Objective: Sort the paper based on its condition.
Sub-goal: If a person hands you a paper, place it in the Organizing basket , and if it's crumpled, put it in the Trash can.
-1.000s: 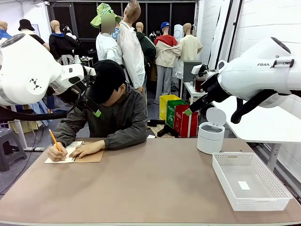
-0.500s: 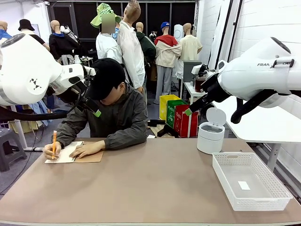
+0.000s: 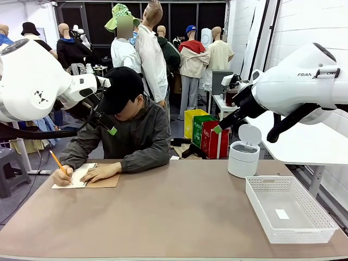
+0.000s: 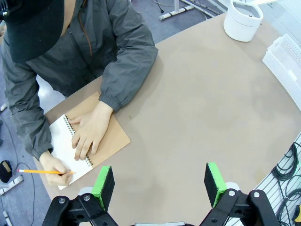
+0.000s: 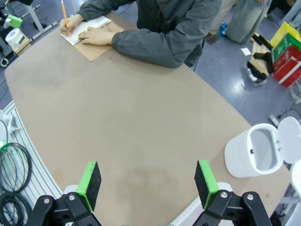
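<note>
Far left on the table, under the person's hand: the paper — nearer the left gripper, pads wide apart, holding nothing. Right gripper wide apart too — well away.

The person's hand covers part of the notebook, and the basket is in full view.

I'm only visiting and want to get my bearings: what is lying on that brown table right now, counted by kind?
Spiral notebook: 1
Pencil, in the person's hand: 1
White bin with open lid: 1
White basket: 1
Total: 4
</note>
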`<action>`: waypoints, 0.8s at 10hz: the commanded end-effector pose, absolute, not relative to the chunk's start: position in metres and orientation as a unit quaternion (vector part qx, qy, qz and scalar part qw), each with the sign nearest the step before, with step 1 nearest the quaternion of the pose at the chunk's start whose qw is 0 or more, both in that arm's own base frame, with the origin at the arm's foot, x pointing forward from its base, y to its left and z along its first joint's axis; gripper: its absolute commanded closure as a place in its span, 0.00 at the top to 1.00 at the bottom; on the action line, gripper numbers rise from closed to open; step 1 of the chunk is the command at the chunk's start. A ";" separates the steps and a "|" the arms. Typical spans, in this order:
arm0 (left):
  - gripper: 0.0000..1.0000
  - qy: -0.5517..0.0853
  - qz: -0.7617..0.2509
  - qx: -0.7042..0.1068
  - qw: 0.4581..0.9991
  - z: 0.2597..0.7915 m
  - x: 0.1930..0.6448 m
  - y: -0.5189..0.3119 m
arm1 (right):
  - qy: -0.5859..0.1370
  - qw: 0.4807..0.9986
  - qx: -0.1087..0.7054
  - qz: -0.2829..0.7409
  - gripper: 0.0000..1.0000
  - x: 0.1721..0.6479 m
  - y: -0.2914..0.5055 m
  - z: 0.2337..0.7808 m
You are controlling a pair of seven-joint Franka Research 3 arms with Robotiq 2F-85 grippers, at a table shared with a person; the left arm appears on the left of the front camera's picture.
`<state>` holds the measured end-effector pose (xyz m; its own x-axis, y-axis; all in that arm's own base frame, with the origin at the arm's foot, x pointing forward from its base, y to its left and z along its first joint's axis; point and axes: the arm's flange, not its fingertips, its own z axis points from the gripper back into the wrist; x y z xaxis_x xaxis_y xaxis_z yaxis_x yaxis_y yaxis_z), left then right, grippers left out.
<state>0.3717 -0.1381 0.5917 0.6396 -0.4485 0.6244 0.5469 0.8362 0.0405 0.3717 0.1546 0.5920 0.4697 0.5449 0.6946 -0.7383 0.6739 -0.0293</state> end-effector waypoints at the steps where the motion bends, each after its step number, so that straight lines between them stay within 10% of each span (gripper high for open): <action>1: 1.00 -0.325 -0.275 -0.076 0.902 0.594 0.372 -0.137 | -0.348 0.846 0.141 0.380 1.00 0.372 0.154 0.592; 8: 1.00 -0.325 -0.275 -0.076 0.902 0.594 0.372 -0.137 | -0.348 0.846 0.141 0.380 1.00 0.372 0.154 0.592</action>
<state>0.3717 -0.1381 0.5917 0.6396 -0.4485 0.6244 0.5469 0.8362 0.0405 0.3717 0.1546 0.5920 0.4697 0.5449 0.6946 -0.7383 0.6739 -0.0293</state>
